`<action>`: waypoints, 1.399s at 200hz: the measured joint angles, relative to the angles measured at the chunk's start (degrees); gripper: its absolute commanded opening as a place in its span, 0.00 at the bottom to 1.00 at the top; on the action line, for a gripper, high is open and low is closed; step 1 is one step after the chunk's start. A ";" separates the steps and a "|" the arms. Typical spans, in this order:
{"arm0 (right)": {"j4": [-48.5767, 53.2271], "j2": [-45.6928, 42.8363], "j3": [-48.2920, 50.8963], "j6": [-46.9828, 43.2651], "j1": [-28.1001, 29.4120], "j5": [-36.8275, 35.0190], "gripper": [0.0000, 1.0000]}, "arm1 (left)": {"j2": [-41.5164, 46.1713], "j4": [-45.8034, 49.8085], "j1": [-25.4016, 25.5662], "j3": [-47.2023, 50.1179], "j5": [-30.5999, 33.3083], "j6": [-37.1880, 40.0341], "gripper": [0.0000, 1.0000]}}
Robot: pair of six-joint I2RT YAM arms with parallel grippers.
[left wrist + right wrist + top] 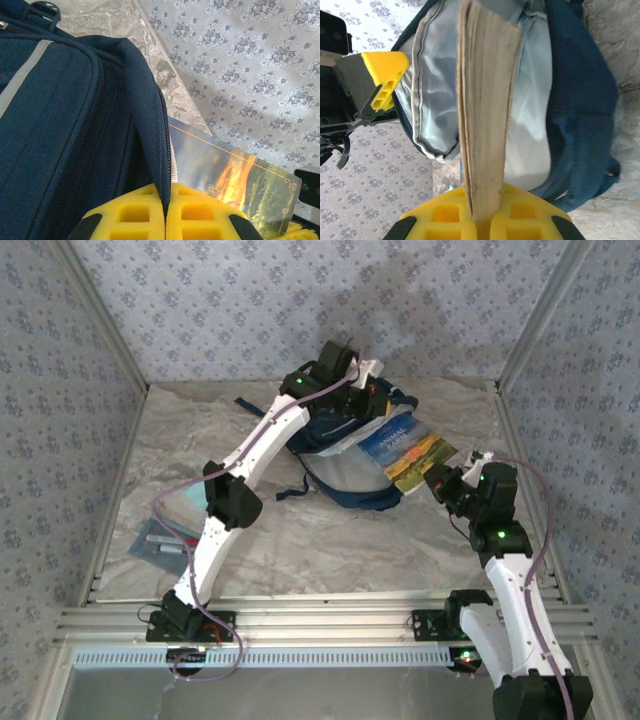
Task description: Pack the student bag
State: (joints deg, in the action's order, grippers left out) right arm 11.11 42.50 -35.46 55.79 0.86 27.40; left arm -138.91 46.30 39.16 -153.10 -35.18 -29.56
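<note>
Marble table (pixel 330 540); student bag (pixel 580 100); book (pixel 485 100) edge-on

Left tool (pixel 165 212) tight on zippered rim of student bag (pixel 60 140); perhaps a book (pixel 235 180) behind.

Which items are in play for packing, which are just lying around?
In play: student bag; book; left end effector, pinching the bag's zipper edge; right end effector, gripping the book.
Lying about: clear pouch of pen-like items, left on the table.

I see soft, even light from overhead; the arms cast only faint, blurred shadows on the patterned grey-blue wallpaper wall (pixel 250 300). Up close, the yellow foam pads (pixel 200 215) look slightly unfocused.
</note>
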 measured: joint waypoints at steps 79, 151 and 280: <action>-17.97 17.44 5.16 3.37 11.41 -8.87 0.00 | -0.09 -1.90 1.73 0.00 -0.26 -2.51 0.00; -37.42 35.58 3.76 4.42 15.43 -13.53 0.00 | -0.09 -1.95 2.64 0.00 -0.37 -2.93 0.00; -64.06 54.45 1.97 16.92 16.31 -16.06 0.00 | -0.09 -1.09 2.45 0.28 3.32 -1.66 0.00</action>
State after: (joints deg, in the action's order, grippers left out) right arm -52.95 96.95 -33.50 72.71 17.17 11.33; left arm -139.00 45.21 41.60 -152.81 -31.86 -31.22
